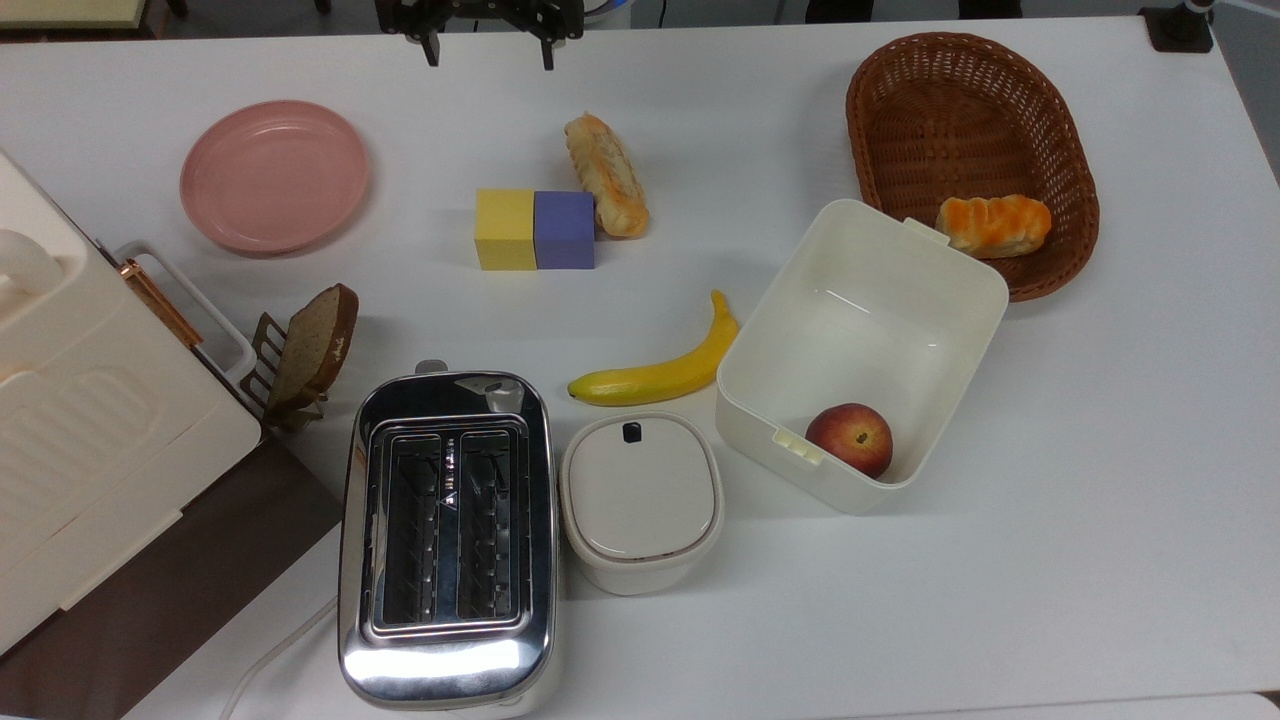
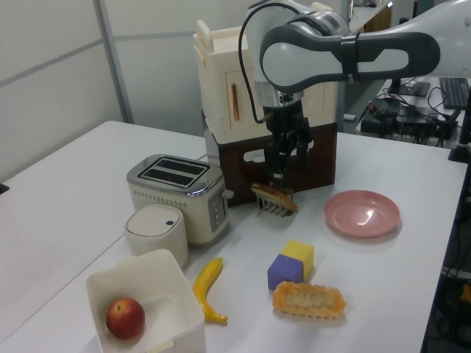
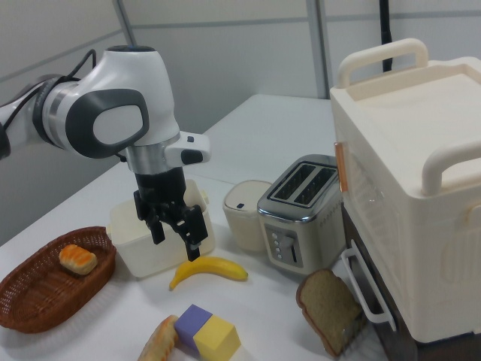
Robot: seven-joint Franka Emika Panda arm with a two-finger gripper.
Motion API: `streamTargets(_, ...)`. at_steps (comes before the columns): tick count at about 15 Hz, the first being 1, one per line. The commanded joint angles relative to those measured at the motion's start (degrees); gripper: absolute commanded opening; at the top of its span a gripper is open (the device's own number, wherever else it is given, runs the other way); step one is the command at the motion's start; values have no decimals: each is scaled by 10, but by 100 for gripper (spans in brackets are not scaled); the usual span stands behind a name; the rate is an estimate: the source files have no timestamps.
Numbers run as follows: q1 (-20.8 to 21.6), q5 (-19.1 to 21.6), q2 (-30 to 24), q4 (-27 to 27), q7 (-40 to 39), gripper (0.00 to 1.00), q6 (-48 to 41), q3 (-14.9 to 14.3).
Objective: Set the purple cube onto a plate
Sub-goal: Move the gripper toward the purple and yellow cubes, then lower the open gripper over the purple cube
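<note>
Sitting at the top view's left, the plate (image 1: 274, 175) rests bare on the white table (image 1: 700, 120), well off to the side of the jaws and lower than they are. Below it in the top view a slice of bread (image 1: 318, 342) leans in a small rack, and the toaster (image 1: 447, 535) stands further down. The gripper (image 1: 486, 48) hangs at the top edge of the top view, its jaws spread wide and pinching nothing — in the right view both fingers (image 3: 193, 239) point down with clear air beneath them. Further down the top view from the jaws, and a little to the top view's right, lies the purple cube (image 1: 564, 229), well apart from the fingers; its left face touches the yellow cube (image 1: 505, 229) and its right edge meets a bread roll (image 1: 607, 187). Right of that lie a banana (image 1: 660, 373), an open white box (image 1: 860, 350) with a peach (image 1: 849, 438) in it, and — furthest from the jaws — a wicker basket (image 1: 960, 110) holding a pastry (image 1: 994, 225).
</note>
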State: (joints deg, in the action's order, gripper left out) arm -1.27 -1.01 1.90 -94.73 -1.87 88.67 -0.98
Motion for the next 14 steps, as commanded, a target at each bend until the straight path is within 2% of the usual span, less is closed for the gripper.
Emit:
streamTargets(1,3,-1,3,4,-28,100,3,-22)
streamTargets(5,2,-3,27,-6,-28,100,24,-22)
streamTargets(7,2,-9,47,-35,-28,100,63,-38)
streamTargets(9,3,-19,54,-65,-28,100,101,-38)
streamTargets(11,20,-37,51,-118,-28,100,148,-38)
streamTargets(14,50,-37,52,-135,-20,100,157,-38)
